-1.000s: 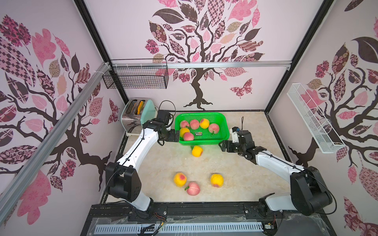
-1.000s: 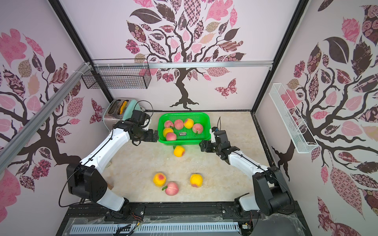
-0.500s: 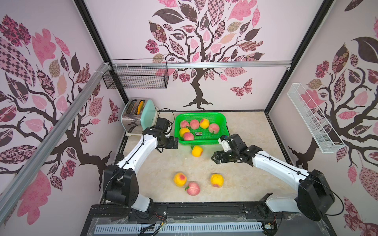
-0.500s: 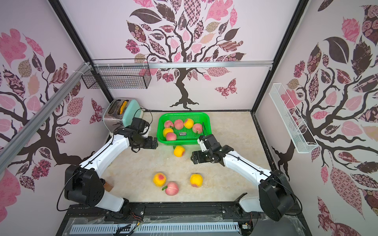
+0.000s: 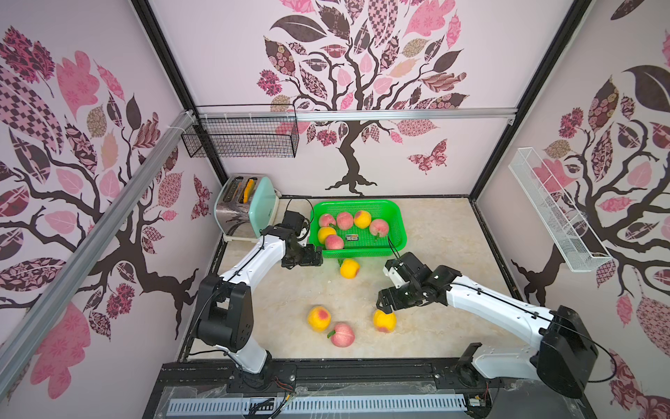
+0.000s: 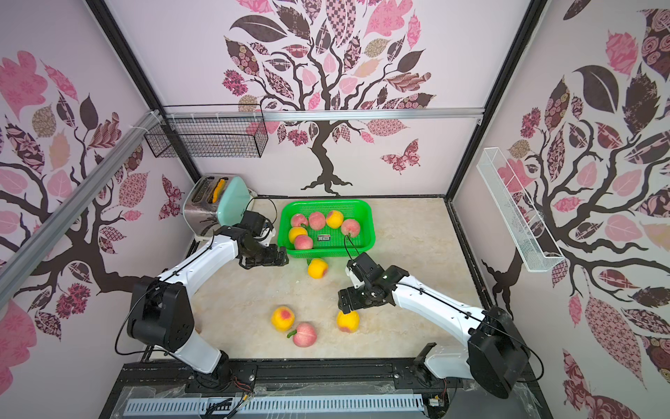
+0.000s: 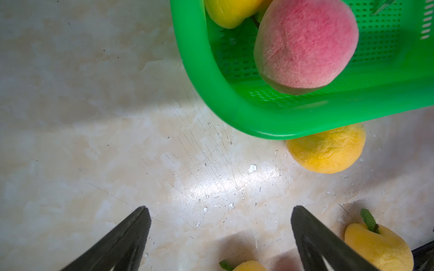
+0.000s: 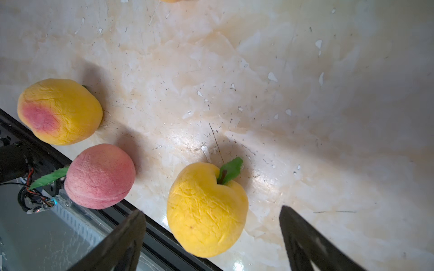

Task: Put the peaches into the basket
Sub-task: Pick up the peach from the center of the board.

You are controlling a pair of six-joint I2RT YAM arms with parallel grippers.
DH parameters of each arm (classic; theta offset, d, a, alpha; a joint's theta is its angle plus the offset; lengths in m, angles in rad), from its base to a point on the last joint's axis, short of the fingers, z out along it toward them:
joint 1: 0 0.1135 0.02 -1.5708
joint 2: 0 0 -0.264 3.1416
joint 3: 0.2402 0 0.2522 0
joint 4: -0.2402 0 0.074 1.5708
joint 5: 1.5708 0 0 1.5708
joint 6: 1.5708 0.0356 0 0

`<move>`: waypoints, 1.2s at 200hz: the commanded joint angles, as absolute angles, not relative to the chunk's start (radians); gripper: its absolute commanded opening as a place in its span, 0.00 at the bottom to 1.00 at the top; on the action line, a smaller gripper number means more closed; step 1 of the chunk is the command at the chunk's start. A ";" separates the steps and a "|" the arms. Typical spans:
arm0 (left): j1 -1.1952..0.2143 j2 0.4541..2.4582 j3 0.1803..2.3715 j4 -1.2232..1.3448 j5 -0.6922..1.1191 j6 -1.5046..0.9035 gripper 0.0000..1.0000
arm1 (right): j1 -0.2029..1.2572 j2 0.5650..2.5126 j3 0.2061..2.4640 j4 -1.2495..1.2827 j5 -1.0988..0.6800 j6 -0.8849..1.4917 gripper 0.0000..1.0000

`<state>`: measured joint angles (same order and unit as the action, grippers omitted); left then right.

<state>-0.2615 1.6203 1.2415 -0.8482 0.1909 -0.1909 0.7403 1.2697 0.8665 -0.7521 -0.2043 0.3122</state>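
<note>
Overhead look into a booth with pale walls covered in pink-and-brown tree decals, floored by a beige marbled counter (image 5: 435, 232). Two white-and-black arms reaching in from the near edge: left arm (image 5: 250, 266) stretched toward the back, right arm (image 5: 489, 295) angled toward the middle. On the back wall, a black wire bin (image 5: 241, 139); on the right wall, a white wire rack (image 5: 554, 214); in the back left corner, a toaster (image 5: 246, 206). Next to the toaster, at the back of the counter, a bright green mesh basket (image 5: 362, 252) holding six peaches (image 5: 344, 220), four pink and two yellow, clustered mostly toward its left and back. Four more peaches loose on the counter: a yellow one (image 5: 350, 268) just in front of the basket, and three near the front edge, namely a blushed yellow one (image 5: 319, 317), a pink one (image 5: 342, 335) just beside it, and a plain yellow peach (image 5: 385, 321) a little apart to the right. Left fingers (image 7: 126, 237) spread wide over bare counter beside the basket's front left corner, holding nothing. Right fingers (image 8: 122, 241) also spread wide, poised on either side of the plain yellow peach with a gap on each side, not gripping it.
</note>
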 commanded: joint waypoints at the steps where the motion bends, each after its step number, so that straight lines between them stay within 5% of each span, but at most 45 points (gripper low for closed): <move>1: -0.258 1.634 1.248 -0.834 0.212 -0.198 0.98 | 0.747 1.228 0.853 -0.782 -0.208 0.336 0.92; 240: -0.227 1.621 1.250 -0.831 0.242 -0.198 0.97 | 0.894 1.389 0.888 -0.796 -0.180 0.391 0.92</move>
<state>-0.2333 1.6371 1.2415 -0.8455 0.2302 -0.1951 0.8864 1.3811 0.8490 -0.7895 -0.2070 0.3817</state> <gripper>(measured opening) 0.974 0.919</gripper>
